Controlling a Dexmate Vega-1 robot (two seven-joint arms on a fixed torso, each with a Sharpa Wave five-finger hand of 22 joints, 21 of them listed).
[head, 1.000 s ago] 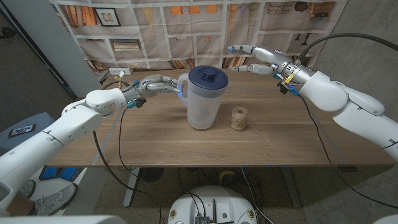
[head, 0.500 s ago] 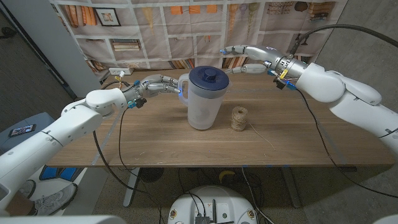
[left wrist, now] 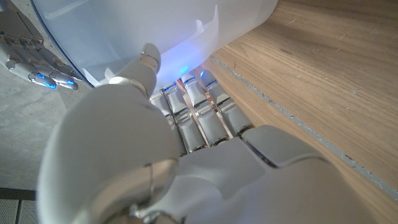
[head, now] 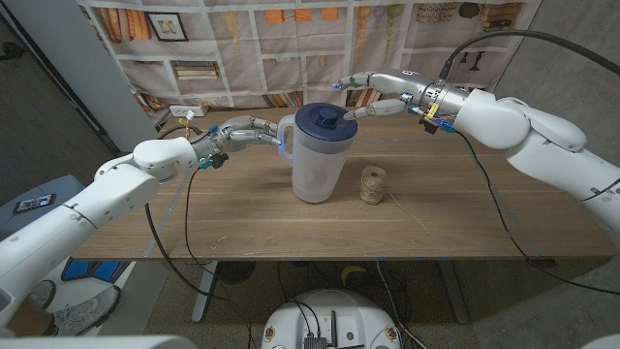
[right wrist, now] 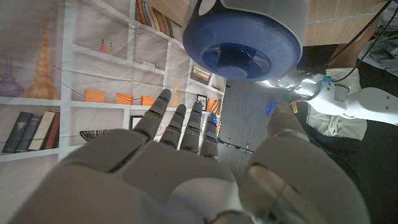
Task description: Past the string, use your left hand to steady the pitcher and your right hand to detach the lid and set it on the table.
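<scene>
A translucent white pitcher (head: 316, 167) with a dark blue lid (head: 325, 123) stands mid-table, just left of a ball of string (head: 373, 184). My left hand (head: 250, 131) reaches in from the pitcher's left and holds its handle (head: 285, 136); in the left wrist view the thumb and fingers (left wrist: 194, 99) press against the pitcher (left wrist: 143, 31). My right hand (head: 376, 95) hovers open beside and slightly above the lid's right rim, fingers spread, touching nothing. In the right wrist view the lid (right wrist: 244, 48) lies just beyond my right hand (right wrist: 180, 162).
A loose strand of string (head: 412, 213) trails from the ball toward the table's front right. Cables and a small white box (head: 189, 114) lie at the back left corner. A printed bookshelf backdrop (head: 291, 48) hangs behind the table (head: 252, 218).
My right hand has swung left, from the table's back right toward the lid. The left hand and the pitcher have stayed put.
</scene>
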